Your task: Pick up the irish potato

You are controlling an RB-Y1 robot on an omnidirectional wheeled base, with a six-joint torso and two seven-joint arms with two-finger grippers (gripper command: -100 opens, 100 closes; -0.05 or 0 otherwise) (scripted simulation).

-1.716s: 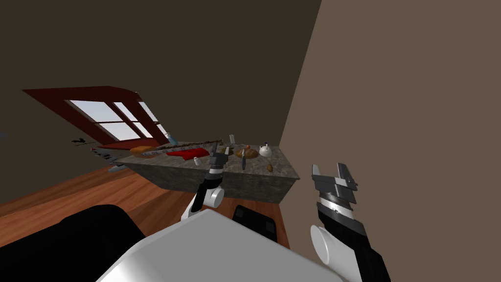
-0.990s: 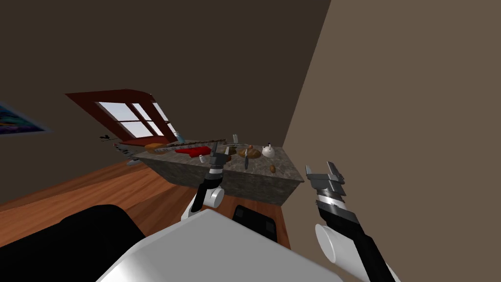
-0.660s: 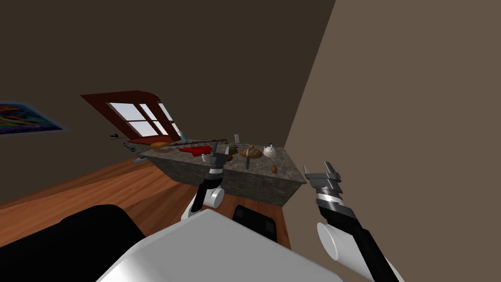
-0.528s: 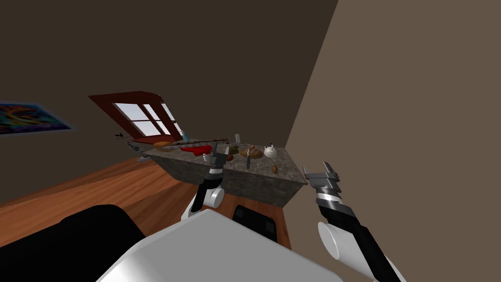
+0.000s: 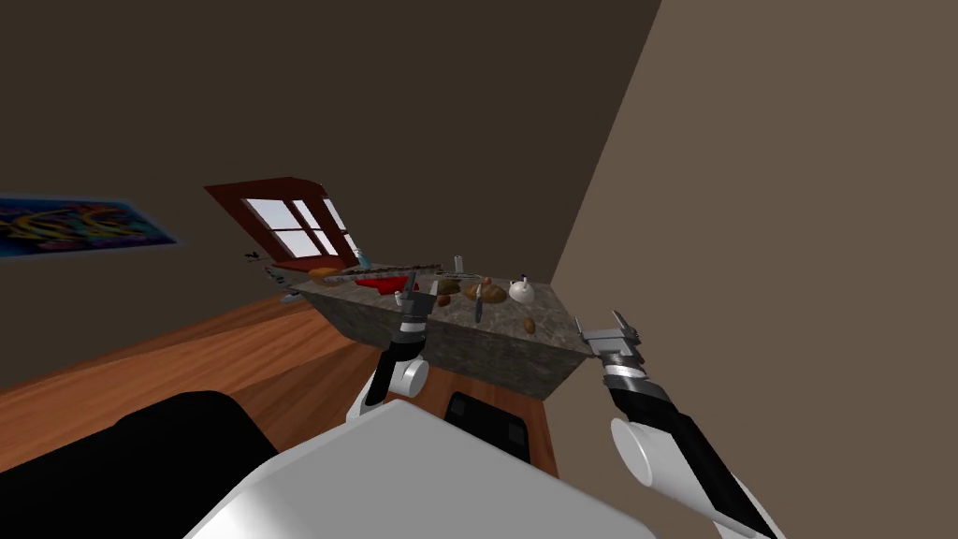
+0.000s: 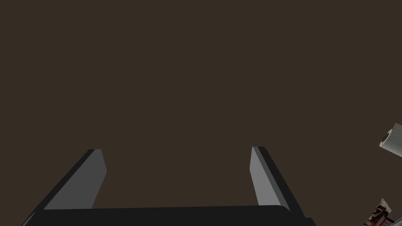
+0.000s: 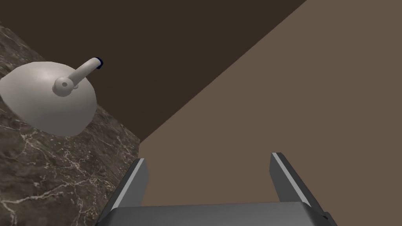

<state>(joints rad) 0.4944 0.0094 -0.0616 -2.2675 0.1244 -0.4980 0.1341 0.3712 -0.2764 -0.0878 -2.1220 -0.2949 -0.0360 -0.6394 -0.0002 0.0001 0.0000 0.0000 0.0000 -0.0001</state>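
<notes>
- Left pincer (image 5: 420, 296): raised at the near edge of the dark marbled surface (image 5: 486, 356). Its blades stand wide apart with nothing between them.
- Red item (image 5: 379, 282): lies on the surface, beyond the left pincer and just to its left.
- Brown loaf (image 5: 490, 294): lies on the surface, beyond the left pincer and to its right, well clear of it.
- Irish potato (image 5: 529, 325): small and brown, lying on the surface near its right near corner. It sits between the two pincers, nearer the right one, and neither touches it.
- White kettle (image 7: 49, 98): rounded, with a knob and a spout. It stands on the surface beyond the potato, ahead of the right pincer and to its left.
- Right pincer (image 5: 606, 327): hangs off the surface's right corner, beside the tan wall (image 5: 795, 234). Its blades are spread wide and hold nothing.
</notes>
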